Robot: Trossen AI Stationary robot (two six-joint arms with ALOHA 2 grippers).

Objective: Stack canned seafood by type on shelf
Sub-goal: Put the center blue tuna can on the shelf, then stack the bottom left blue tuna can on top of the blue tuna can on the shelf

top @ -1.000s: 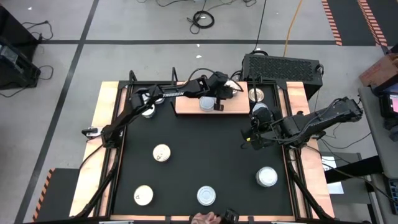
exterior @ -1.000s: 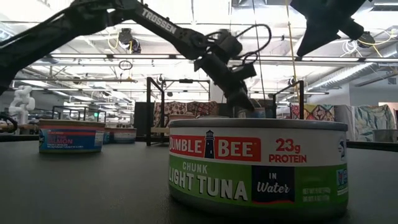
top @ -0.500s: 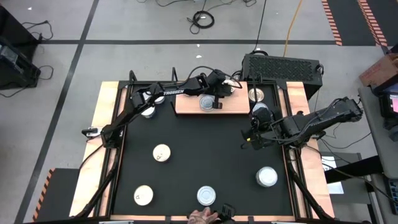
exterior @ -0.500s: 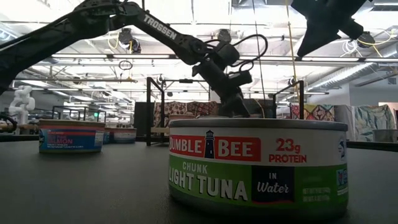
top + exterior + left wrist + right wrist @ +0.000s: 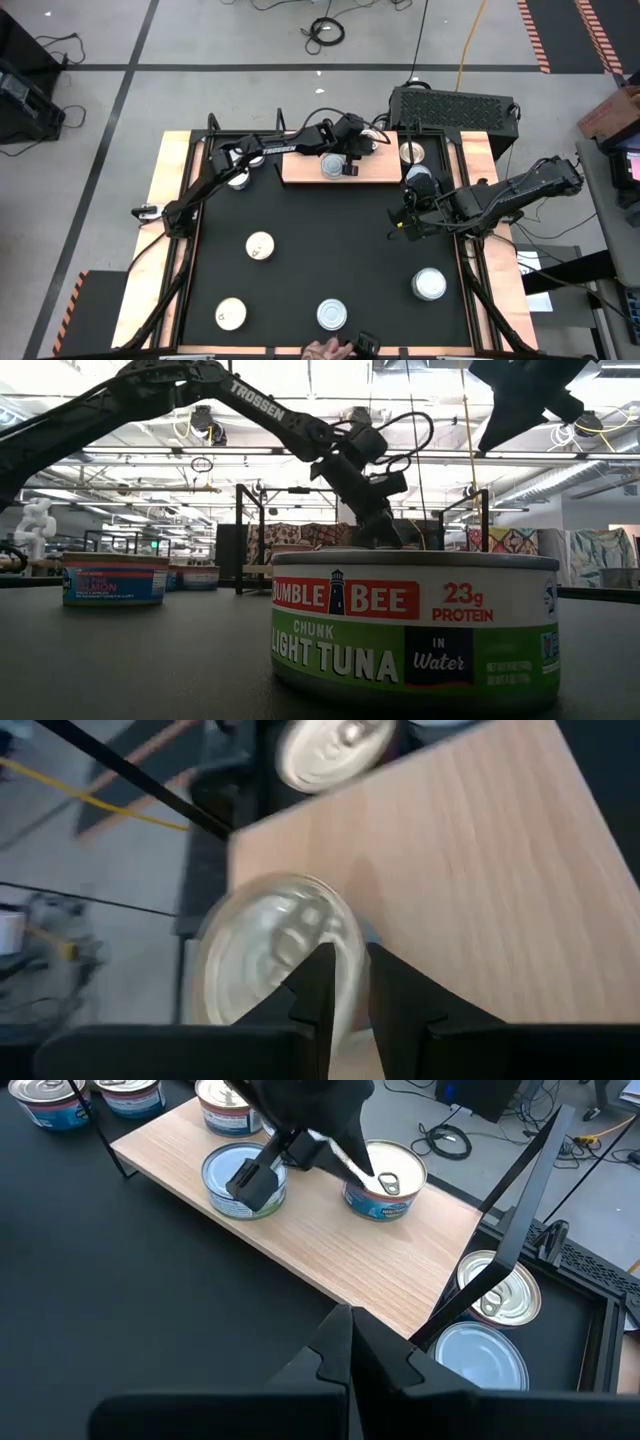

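Reaching over the shelf (image 5: 375,172), the left gripper (image 5: 348,168) is nudging a silver pull-tab tin (image 5: 243,1178) on the wooden board, its fingers nearly closed against the can's side; whether they are gripping or just letting go cannot be told. A second tin (image 5: 385,1180) is standing just beside it on the board. The right gripper (image 5: 399,222) is waiting with fingers pressed together, holding nothing, above the black table (image 5: 320,250). Judging by the cans scattered on the table, placement is under way, and the next move is calling for a clean release and a lift clear.
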